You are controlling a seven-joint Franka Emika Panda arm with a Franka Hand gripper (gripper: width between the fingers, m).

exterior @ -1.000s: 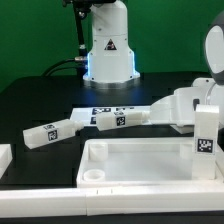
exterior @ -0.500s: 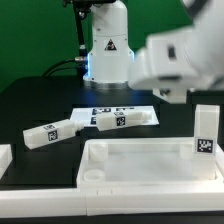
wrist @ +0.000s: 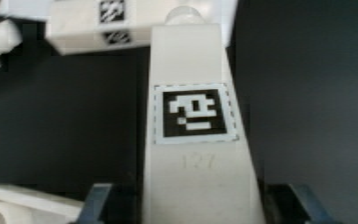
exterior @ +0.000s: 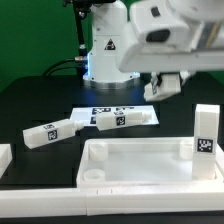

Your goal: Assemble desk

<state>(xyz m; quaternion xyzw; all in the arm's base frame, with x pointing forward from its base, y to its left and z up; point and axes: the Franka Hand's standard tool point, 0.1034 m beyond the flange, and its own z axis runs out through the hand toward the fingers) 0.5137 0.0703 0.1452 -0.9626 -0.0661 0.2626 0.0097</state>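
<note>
The desk top (exterior: 140, 180) lies at the front, a white tray with a raised rim and a round socket (exterior: 92, 173) at its left corner. One leg (exterior: 205, 131) stands upright at its right corner. Two tagged legs lie on the table: one (exterior: 126, 118) in the middle and one (exterior: 50, 132) further left. My gripper (exterior: 165, 86) hangs above the table, over the right end of the middle leg, holding another leg. In the wrist view that leg (wrist: 194, 112) runs lengthwise between my fingers (wrist: 101, 202), which grip it. My gripper (wrist: 194, 204) is closed on it.
The marker board (exterior: 104, 107) lies flat behind the lying legs. The robot base (exterior: 108, 50) stands at the back. A white border bar (exterior: 4, 158) sits at the exterior view's left edge. Another leg (wrist: 114, 25) shows at the far end of the wrist view.
The arm has risen from beside the upright leg and swung toward the exterior view's left and back. The upright leg and the two lying legs have not moved.
</note>
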